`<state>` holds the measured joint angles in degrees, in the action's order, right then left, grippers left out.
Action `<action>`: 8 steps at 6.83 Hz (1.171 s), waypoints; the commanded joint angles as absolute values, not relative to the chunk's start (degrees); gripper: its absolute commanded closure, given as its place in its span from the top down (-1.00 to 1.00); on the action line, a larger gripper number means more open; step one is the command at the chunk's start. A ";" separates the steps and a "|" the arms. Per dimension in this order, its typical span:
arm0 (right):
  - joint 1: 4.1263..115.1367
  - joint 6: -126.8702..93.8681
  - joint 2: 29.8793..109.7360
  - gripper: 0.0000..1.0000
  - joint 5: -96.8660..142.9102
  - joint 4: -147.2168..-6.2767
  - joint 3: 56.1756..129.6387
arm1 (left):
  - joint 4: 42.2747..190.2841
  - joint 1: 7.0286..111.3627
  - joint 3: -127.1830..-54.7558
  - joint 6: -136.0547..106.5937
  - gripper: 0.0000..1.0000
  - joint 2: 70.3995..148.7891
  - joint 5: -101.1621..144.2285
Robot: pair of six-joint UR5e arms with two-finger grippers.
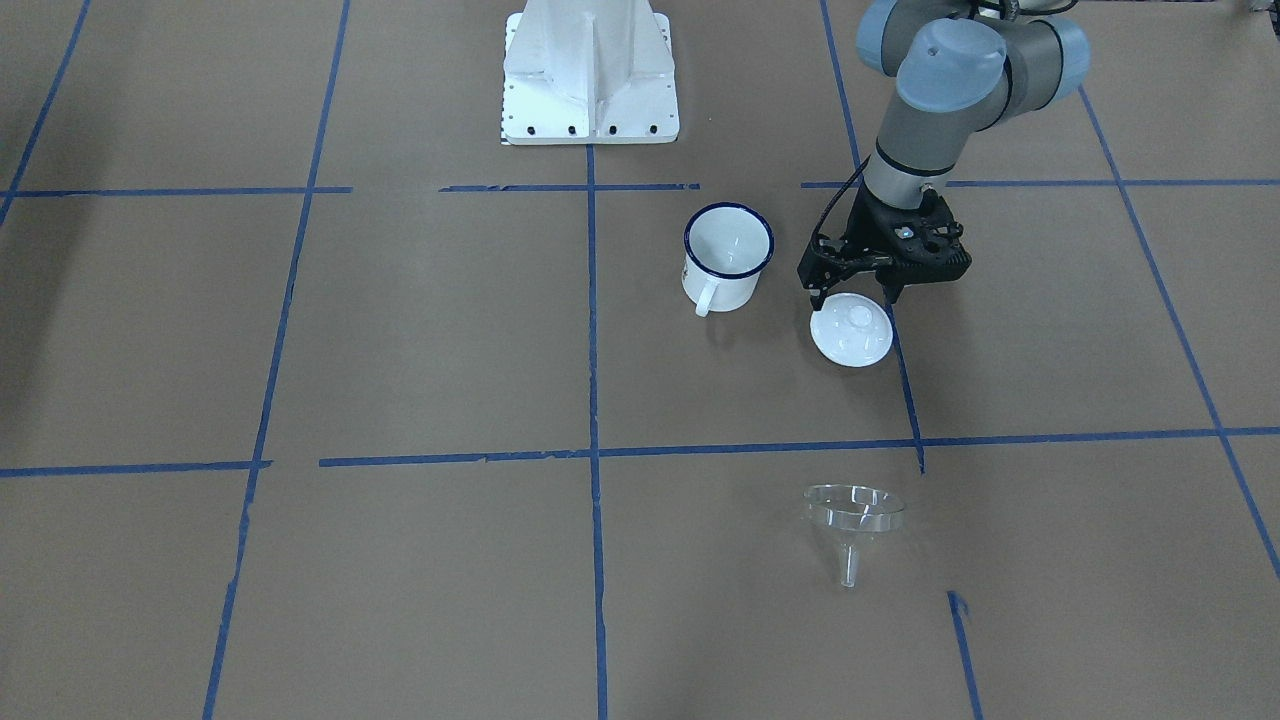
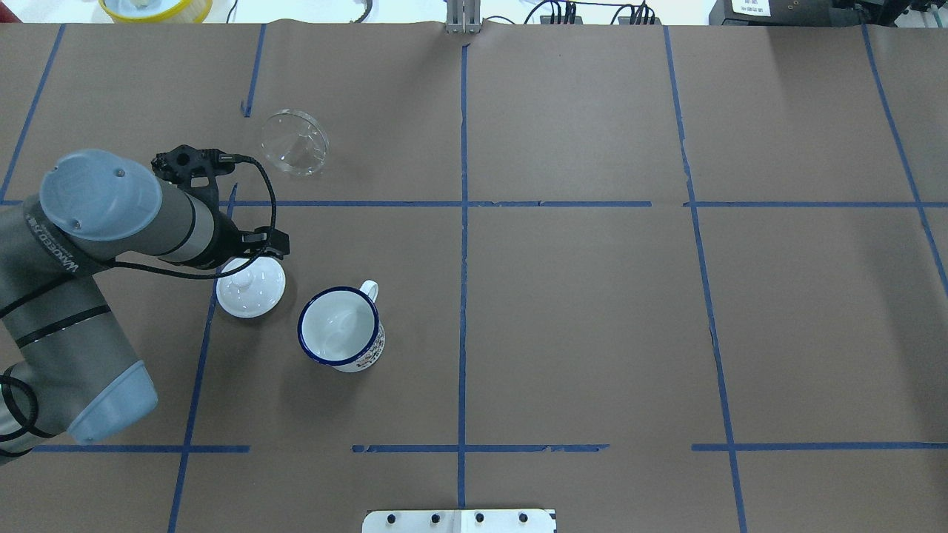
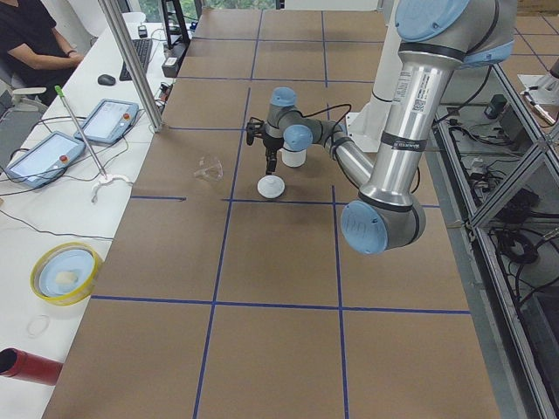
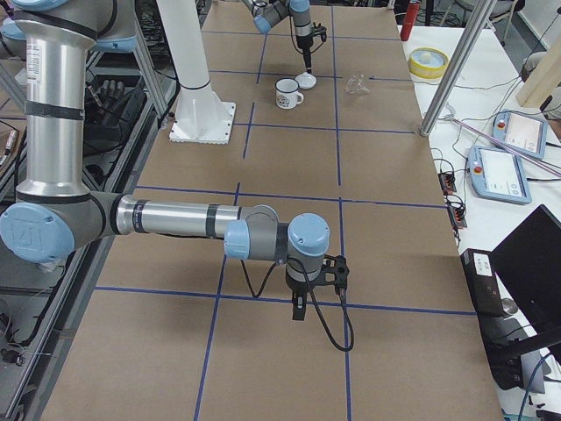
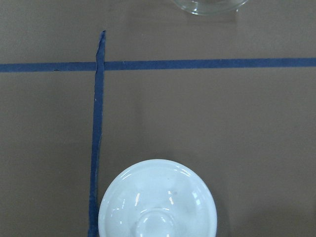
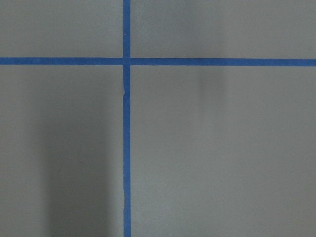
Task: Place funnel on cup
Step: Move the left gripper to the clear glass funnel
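The clear funnel (image 1: 853, 510) lies on its side on the brown paper by itself; it also shows in the overhead view (image 2: 294, 141) and at the top edge of the left wrist view (image 5: 207, 5). The white cup (image 1: 728, 255) with a dark blue rim stands upright and empty (image 2: 341, 329), its handle away from the robot. My left gripper (image 1: 852, 293) is open and empty, hovering just over a round white lid (image 1: 851, 330), apart from funnel and cup. My right gripper (image 4: 298, 309) hangs over bare paper far from them; I cannot tell whether it is open or shut.
The white lid with a knob (image 2: 250, 289) lies next to the cup, on the robot's left. The white robot base plate (image 1: 590, 80) is at the table's robot side. A yellow bowl (image 2: 155, 7) sits beyond the far edge. Blue tape lines cross the paper.
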<state>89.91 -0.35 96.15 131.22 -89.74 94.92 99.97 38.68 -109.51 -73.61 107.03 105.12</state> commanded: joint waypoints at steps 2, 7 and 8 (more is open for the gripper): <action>89.91 -0.35 96.15 1.00 131.22 -89.74 94.92 | 102.63 40.78 -103.84 -104.22 1.00 115.45 94.29; 89.91 -0.35 96.15 1.00 131.22 -89.74 94.92 | 124.31 40.61 -82.83 -113.82 1.00 121.20 75.61; 89.91 -0.35 96.15 1.00 131.22 -89.74 94.92 | 126.71 40.61 -80.53 -113.30 0.99 121.20 75.50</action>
<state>89.91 -0.35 96.15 131.22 -89.74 94.92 123.04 40.61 -83.82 -113.58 120.97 76.81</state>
